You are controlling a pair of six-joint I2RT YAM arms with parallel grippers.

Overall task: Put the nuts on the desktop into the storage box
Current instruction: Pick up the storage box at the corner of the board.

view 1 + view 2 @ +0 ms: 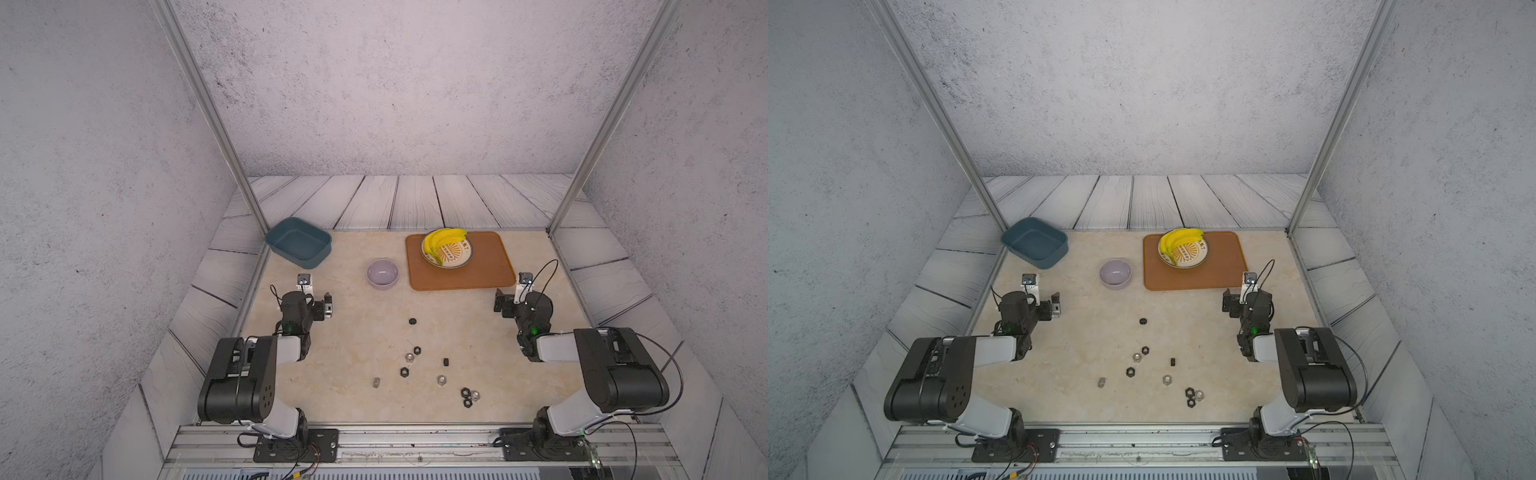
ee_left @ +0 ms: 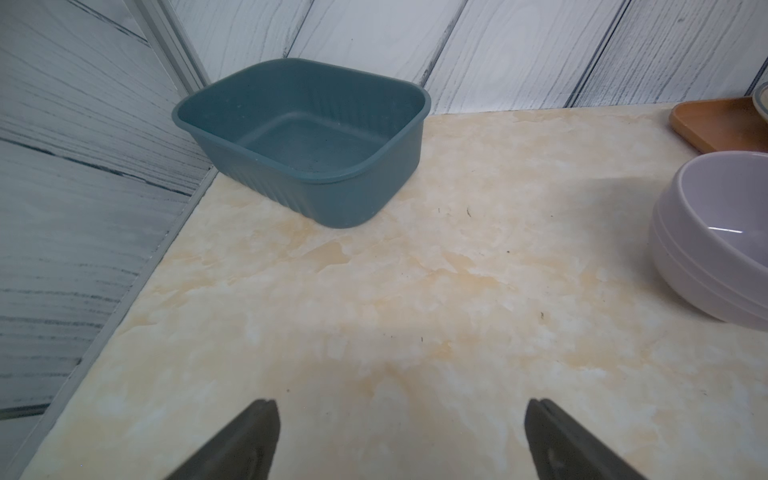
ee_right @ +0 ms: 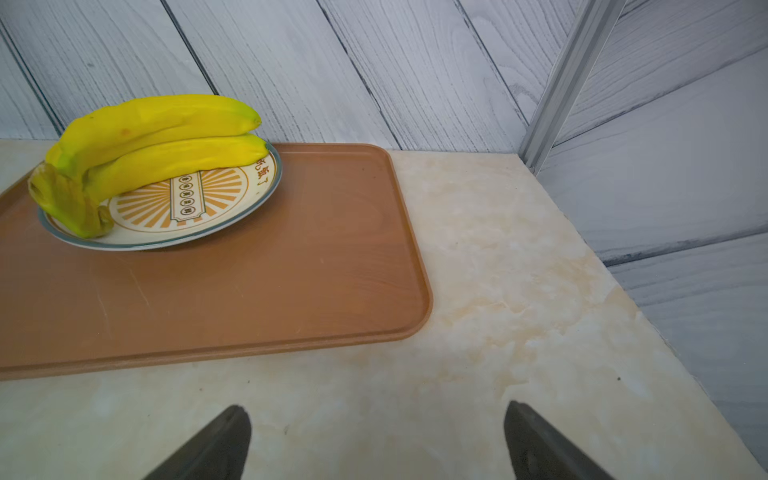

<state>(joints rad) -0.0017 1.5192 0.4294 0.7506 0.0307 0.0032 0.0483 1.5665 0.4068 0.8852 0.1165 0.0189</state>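
Held left gripper (image 2: 401, 405) and right gripper (image 3: 377, 407) jaws apart, empty, near opposite desktop (image 1: 353, 332) edges, presumably poised for first pick among strewn nuts (image 1: 403, 372); kept box (image 1: 307, 259) empty, far corner.

Open desktop (image 1: 353, 332) around nuts (image 1: 417, 350), bowl (image 1: 381, 285) beyond

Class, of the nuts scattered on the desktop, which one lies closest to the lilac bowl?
The lone black nut, standing apart from the rest; the other nuts lie scattered farther from the lilac bowl.
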